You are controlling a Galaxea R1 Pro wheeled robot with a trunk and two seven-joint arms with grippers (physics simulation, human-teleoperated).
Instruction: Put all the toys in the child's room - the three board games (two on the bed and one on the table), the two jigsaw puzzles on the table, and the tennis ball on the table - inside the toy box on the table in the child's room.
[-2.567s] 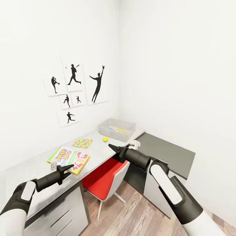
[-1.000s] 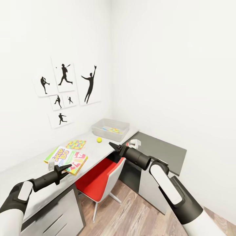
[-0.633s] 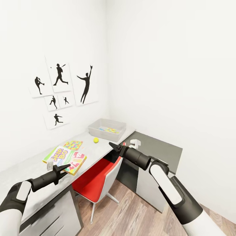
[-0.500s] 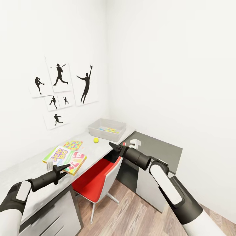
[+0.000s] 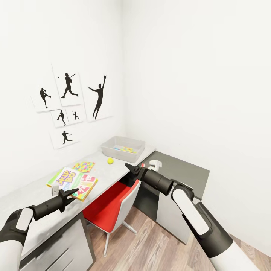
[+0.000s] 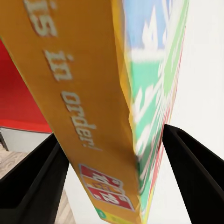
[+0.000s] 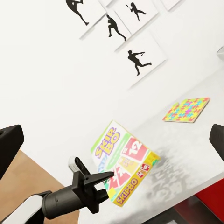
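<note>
- Step in hand, by the look of it: moving the Skip-Bo box (image 5: 71,181) from the near part of the table (image 5: 105,174) to the toy box (image 5: 113,153) at the far end, by the corner of the room.
- Left gripper (image 5: 71,192) closed around the near edge of that box, with the box tilted and its near side raised off the top; pad contact hard to confirm, so probably a firm hold, not certainly.
- Right gripper (image 5: 128,167) spread wide and holding nothing, hanging over the red chair (image 5: 109,207) just off the table edge.
- On the table, between the Skip-Bo box and the bin: one jigsaw puzzle (image 5: 84,166) and the tennis ball (image 5: 110,161), apart from each other. Inside the bin, a mosaic patch (image 5: 125,149), likely the second puzzle.
- Next move calls for lifting clear, carrying over puzzle and ball without sweeping them, and lowering flat inside the rim.
- Left wrist view: box's orange side with lettering, standing between the two dark fingers (image 6: 42,172), with the red chair and wood floor visible beyond.
- Right wrist view: shadow under the lifted box and the puzzle beyond it, lying flat.
</note>
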